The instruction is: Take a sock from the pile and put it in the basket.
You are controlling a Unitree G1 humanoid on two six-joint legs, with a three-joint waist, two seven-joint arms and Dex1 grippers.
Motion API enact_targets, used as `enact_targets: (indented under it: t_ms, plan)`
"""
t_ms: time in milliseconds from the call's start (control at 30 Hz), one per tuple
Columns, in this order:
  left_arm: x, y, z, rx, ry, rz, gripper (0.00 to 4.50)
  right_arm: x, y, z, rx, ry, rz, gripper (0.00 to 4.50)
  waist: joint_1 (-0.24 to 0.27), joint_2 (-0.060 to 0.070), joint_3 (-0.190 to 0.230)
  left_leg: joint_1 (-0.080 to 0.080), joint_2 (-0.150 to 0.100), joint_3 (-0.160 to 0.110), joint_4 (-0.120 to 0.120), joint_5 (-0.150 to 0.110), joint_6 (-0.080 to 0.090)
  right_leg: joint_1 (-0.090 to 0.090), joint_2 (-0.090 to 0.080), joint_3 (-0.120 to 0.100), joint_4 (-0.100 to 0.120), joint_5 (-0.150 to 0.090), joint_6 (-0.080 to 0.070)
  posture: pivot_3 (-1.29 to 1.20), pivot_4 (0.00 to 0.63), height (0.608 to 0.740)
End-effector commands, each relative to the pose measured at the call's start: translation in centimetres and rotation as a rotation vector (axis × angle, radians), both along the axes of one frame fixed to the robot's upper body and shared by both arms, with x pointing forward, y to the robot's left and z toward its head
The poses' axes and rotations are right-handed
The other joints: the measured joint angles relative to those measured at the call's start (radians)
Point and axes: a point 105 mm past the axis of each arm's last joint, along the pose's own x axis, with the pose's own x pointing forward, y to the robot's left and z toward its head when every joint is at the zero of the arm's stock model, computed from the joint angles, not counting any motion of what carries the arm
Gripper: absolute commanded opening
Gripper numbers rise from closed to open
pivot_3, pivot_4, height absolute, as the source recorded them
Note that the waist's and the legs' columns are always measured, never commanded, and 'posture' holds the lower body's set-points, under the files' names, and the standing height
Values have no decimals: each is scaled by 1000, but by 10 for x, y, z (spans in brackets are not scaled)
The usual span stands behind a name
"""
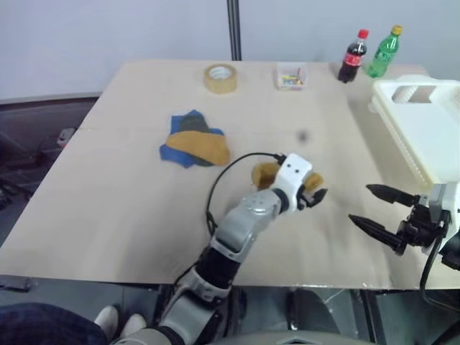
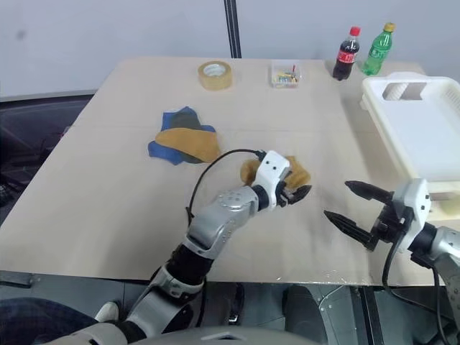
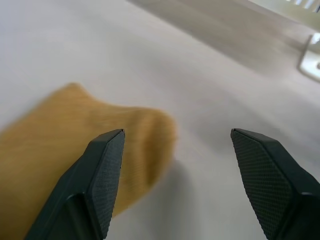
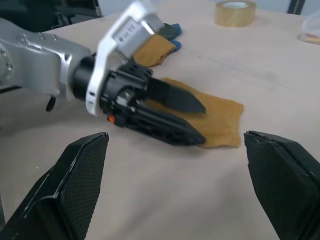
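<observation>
While white basket (image 2: 417, 129) sits empty – mustard sock (image 4: 220, 120) lies on table (image 1: 108, 201)

Mustard sock (image 4: 220, 120); blue, grey-green, mustard pile (image 1: 192, 141); white basket (image 1: 420, 122); tan tape roll (image 1: 221, 77)

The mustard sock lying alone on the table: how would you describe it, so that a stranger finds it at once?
On the tan table, look near the middle, between the pile of socks and the white basket. There a single mustard sock lies flat under the open left claw. Unlike the pile's yellow sock, it overlaps no other cloth.
</observation>
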Motion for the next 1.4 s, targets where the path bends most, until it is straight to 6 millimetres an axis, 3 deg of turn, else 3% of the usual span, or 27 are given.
enact_targets:
  t_ms: [33, 167, 300, 433, 867, 1167, 1300, 1400]
  plan:
    - [-7, 13, 23, -60, -87, -29, 3651, 0, 3, 2, 5, -29, 16, 4500, 0, 0, 0, 0, 0, 0, 0, 0, 0, 0, 0, 0, 0, 0, 0, 0, 150, 738]
    - [12, 58, 28, 50, -232, 108, 3651, 1, 4, -1, 10, -28, 25, 4500, 2, 0, 0, 0, 0, 0, 0, 0, 0, 0, 0, 0, 0, 0, 0, 0, 150, 738]
    - [47, 118, 27, 157, -274, 412, 3651, 2, 6, -2, 17, -31, 33, 4500, 0, 0, 0, 0, 0, 0, 0, 0, 0, 0, 0, 0, 0, 0, 0, 0, 150, 738]
    - [65, 152, 16, 276, -302, 566, 3651, 3, 14, 0, 33, -48, 65, 4500, 1, 0, 0, 0, 0, 0, 0, 0, 0, 0, 0, 0, 0, 0, 0, 0, 150, 738]
    - [81, 144, 0, 335, -312, 584, 3651, 6, 27, 12, 43, -99, 106, 4500, 0, -1, 1, 0, -1, -1, 0, 0, 0, 0, -1, -1, 0, 0, 0, 0, 150, 738]
    - [85, 160, 2, 372, -323, 659, 3651, 5, 24, 8, 46, -91, 81, 4500, 0, -1, 1, 0, -1, -1, 0, 0, 0, 0, -1, -1, 0, 0, 0, 0, 150, 738]
    - [87, 167, -4, 371, -272, 700, 2432, 5, 23, 5, 47, -87, 77, 4500, 0, -1, 1, 0, -1, -1, 0, 0, 0, 0, -1, -1, 1, 0, 0, 0, 150, 738]
    - [87, 166, -5, 369, -264, 702, 912, 6, 22, 5, 48, -88, 74, 4500, -1, -1, 1, 0, -1, -1, 0, 0, 0, 0, 0, -1, 1, 0, 0, 0, 150, 738]
